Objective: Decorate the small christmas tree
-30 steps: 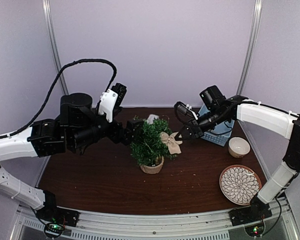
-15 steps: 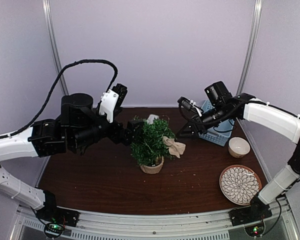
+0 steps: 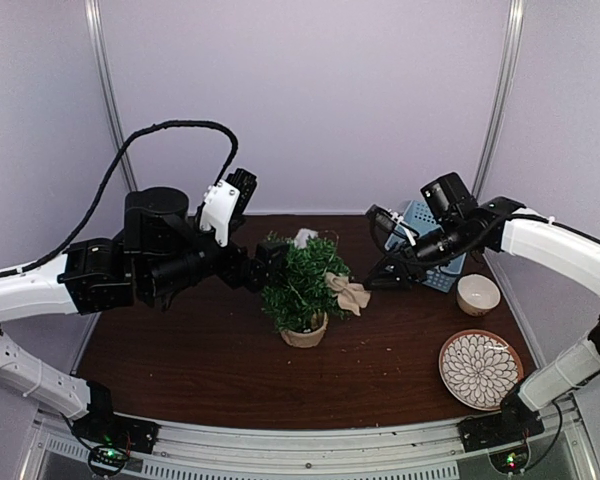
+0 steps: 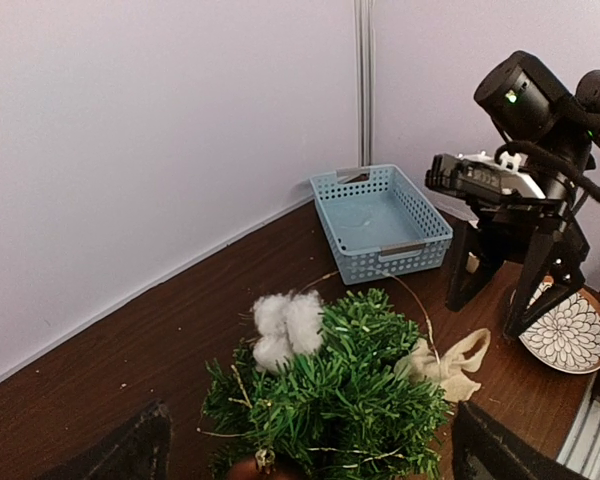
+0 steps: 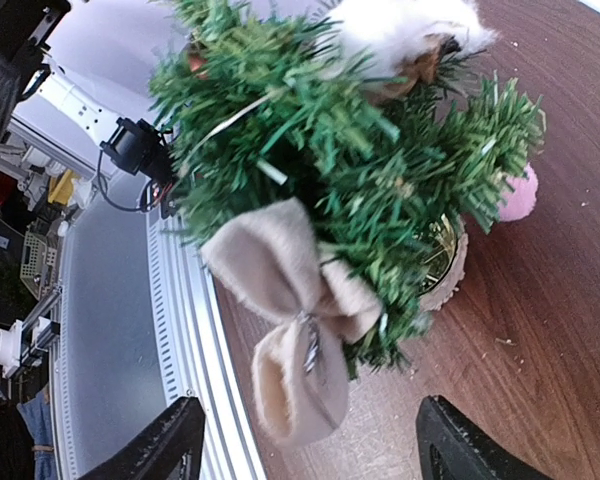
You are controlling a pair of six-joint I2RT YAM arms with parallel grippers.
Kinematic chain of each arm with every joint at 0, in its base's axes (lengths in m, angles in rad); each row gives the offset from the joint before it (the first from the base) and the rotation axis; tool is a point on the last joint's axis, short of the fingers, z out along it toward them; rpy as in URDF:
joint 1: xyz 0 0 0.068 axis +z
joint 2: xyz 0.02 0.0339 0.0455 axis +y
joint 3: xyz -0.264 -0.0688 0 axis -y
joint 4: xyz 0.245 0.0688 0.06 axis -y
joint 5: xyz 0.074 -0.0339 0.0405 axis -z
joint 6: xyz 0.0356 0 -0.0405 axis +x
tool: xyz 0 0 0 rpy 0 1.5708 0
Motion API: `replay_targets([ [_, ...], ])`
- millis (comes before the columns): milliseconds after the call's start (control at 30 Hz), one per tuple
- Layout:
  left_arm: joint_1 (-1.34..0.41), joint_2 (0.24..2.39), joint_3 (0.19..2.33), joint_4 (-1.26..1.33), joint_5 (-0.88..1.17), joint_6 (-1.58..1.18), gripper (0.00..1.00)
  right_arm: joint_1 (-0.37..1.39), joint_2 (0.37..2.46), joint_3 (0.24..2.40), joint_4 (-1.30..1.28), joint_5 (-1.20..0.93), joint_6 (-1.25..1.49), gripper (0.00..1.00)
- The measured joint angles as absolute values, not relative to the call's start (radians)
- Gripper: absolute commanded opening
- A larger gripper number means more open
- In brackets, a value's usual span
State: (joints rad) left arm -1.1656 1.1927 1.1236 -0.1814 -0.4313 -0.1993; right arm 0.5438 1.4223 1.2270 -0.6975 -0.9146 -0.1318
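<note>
The small christmas tree [image 3: 298,288] stands in its tan pot [image 3: 305,333] mid-table. A white cotton puff [image 3: 303,238] sits at its top and a beige bow [image 3: 348,293] hangs on its right side. My left gripper [image 3: 270,262] is open at the tree's left. In the left wrist view its fingers flank the tree [image 4: 345,400], the puff [image 4: 285,325] and the bow [image 4: 450,360]. My right gripper [image 3: 385,275] is open and empty, a little right of the bow. The right wrist view shows the bow [image 5: 290,330] on the tree [image 5: 350,150], apart from the open gripper [image 5: 315,450].
A blue basket [image 3: 432,250] stands at the back right, also in the left wrist view [image 4: 380,220]. A small cream bowl [image 3: 477,293] and a patterned plate [image 3: 478,368] lie at the right. A pink ball [image 5: 520,195] shows by the pot.
My right gripper has let go of the bow and drawn back to the right. The bow stays hanging on the tree. The left arm has not moved.
</note>
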Motion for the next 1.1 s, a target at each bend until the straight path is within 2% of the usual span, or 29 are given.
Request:
replay_targets([
  [167, -1.166, 1.193, 1.124, -0.181, -0.431, -0.199, 0.98, 0.567, 1.379, 1.197, -0.702, -0.892, -0.141, 0.64],
  [300, -1.166, 1.193, 1.124, -0.181, -0.431, -0.193, 0.97, 0.593, 1.395, 1.186, -0.706, -0.855, -0.153, 0.55],
  [367, -1.166, 1.193, 1.124, -0.181, -0.431, -0.192, 0.98, 0.601, 1.413, 1.186, -0.705, -0.839, -0.154, 0.44],
  [433, -1.166, 1.193, 1.124, -0.181, -0.431, -0.192, 0.98, 0.609, 1.432, 1.186, -0.703, -0.82, -0.147, 0.26],
  [567, -1.166, 1.193, 1.124, -0.181, -0.432, -0.192, 0.98, 0.622, 1.448, 1.187, -0.682, -0.789, -0.145, 0.18],
  [767, -1.165, 1.193, 1.124, -0.181, -0.432, -0.191, 0.98, 0.643, 1.469, 1.24, -0.675, -0.772, -0.143, 0.16],
  [967, -1.164, 1.193, 1.124, -0.181, -0.432, -0.191, 0.98, 0.67, 1.512, 1.27, -0.678, -0.758, -0.151, 0.2],
  [1033, -1.164, 1.193, 1.124, -0.181, -0.432, -0.191, 0.98, 0.673, 1.526, 1.271, -0.684, -0.747, -0.154, 0.24],
  [1100, -1.164, 1.193, 1.124, -0.181, -0.432, -0.191, 0.98, 0.675, 1.53, 1.271, -0.691, -0.736, -0.154, 0.4],
])
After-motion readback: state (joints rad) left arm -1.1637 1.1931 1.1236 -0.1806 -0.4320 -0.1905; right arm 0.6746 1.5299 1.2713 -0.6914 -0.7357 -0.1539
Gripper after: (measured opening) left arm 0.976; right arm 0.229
